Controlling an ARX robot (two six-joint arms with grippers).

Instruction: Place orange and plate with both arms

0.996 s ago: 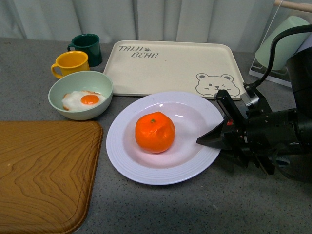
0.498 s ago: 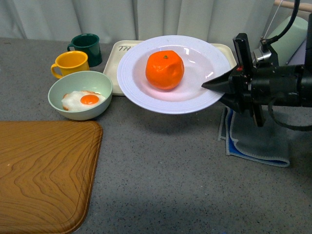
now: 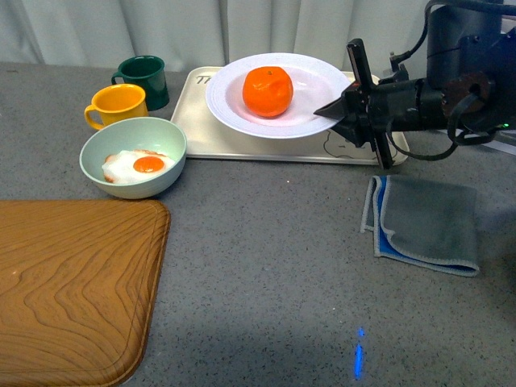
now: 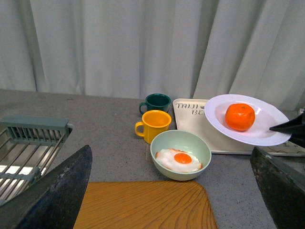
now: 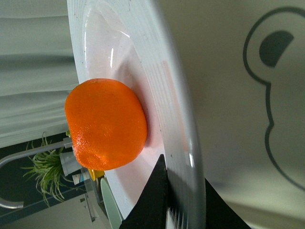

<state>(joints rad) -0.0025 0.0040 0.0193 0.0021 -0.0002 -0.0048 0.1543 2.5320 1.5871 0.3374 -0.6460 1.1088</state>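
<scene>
The orange point(image 3: 268, 91) sits in the white plate point(image 3: 234, 109), which is on the beige bear tray point(image 3: 266, 137). My right gripper point(image 3: 339, 109) is shut on the plate's right rim. In the right wrist view the orange point(image 5: 106, 125) lies in the plate point(image 5: 176, 105), whose rim is pinched between the black fingertips point(image 5: 157, 191). The left wrist view shows the orange point(image 4: 240, 117) and plate point(image 4: 217, 119) far ahead. My left gripper point(image 4: 176, 191) is open and empty above the wooden board point(image 4: 143, 205); it is out of the front view.
A pale green bowl with a fried egg point(image 3: 133, 157), a yellow mug point(image 3: 118, 106) and a dark green mug point(image 3: 145, 79) stand left of the tray. A wooden board point(image 3: 72, 282) lies front left. A grey-blue cloth point(image 3: 427, 222) lies right. A dish rack point(image 4: 28, 143) stands far left.
My right gripper has lifted the plate with the orange off the table and carried it back onto the bear tray. The cloth under its former place now shows.
</scene>
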